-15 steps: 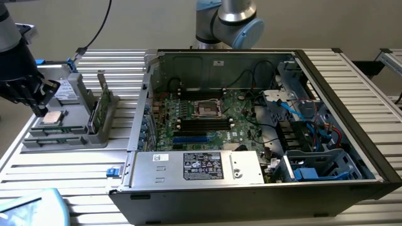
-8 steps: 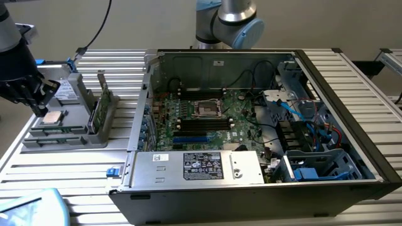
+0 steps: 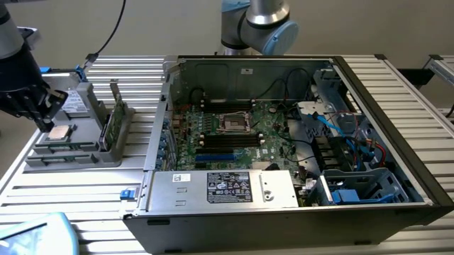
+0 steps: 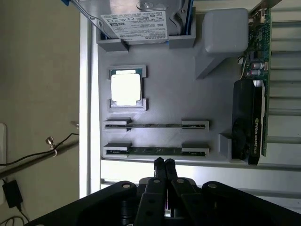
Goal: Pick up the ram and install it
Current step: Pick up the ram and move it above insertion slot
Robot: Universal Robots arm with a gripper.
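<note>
Two ram sticks stand on edge in holders of the grey tray (image 4: pixel 188 94). One ram stick (image 4: pixel 155 125) lies nearer the processor; the other ram stick (image 4: pixel 155 151) is by the tray's edge. My gripper (image 4: pixel 164 162) is shut with nothing between its fingers, and its tips hover well above the ram sticks. In the exterior view the gripper (image 3: pixel 44 125) hangs over the tray (image 3: pixel 78 159) at the exterior view's left, well above the ram sticks. The open computer case (image 3: pixel 397 138) holds the motherboard with black slots (image 3: pixel 228 140).
The tray also carries a hard drive (image 4: pixel 138 21), the processor (image 4: pixel 126 89) and an upright graphics card (image 4: pixel 251 108), which rises between tray and case (image 3: pixel 114 119). A power supply (image 3: pixel 223 188) and cables (image 3: pixel 347 133) crowd the case. A light-blue object (image 3: pixel 32 234) sits at the front corner.
</note>
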